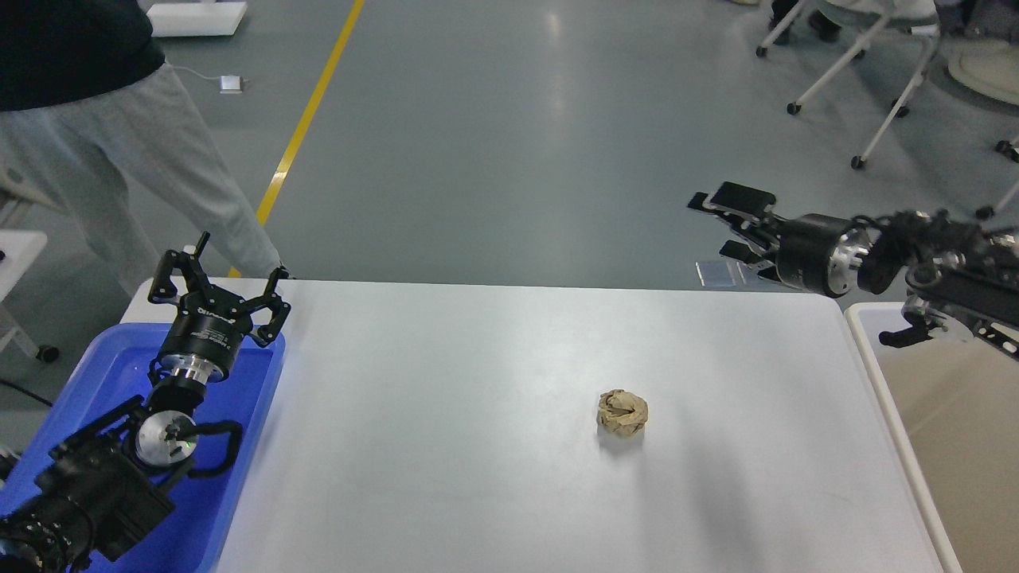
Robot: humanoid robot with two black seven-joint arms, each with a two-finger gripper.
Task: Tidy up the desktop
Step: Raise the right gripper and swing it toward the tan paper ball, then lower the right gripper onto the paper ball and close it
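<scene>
Paper ball [622,412] sits alone mid-desktop [478,414]; likely light, soft, crushable, so pinch across its middle. Left gripper [225,274] fingers spread, right gripper [726,216] fingers apart, both empty.

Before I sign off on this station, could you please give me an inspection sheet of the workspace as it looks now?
Surface: white desktop, smooth, mostly bare.
Job's things: crumpled brown paper ball lying alone right of centre on the desktop; blue tray at the left edge; beige bin at the right edge.
Clutter: nothing seen besides the paper ball.
Grippers: left gripper open, empty, above the tray's far end; right gripper open, empty, beyond the desktop's far right corner.
Cables: a white cable with a small adapter on the floor.
Surroundings: grey floor with a yellow line, a person standing far left, wheeled chairs far right.
</scene>
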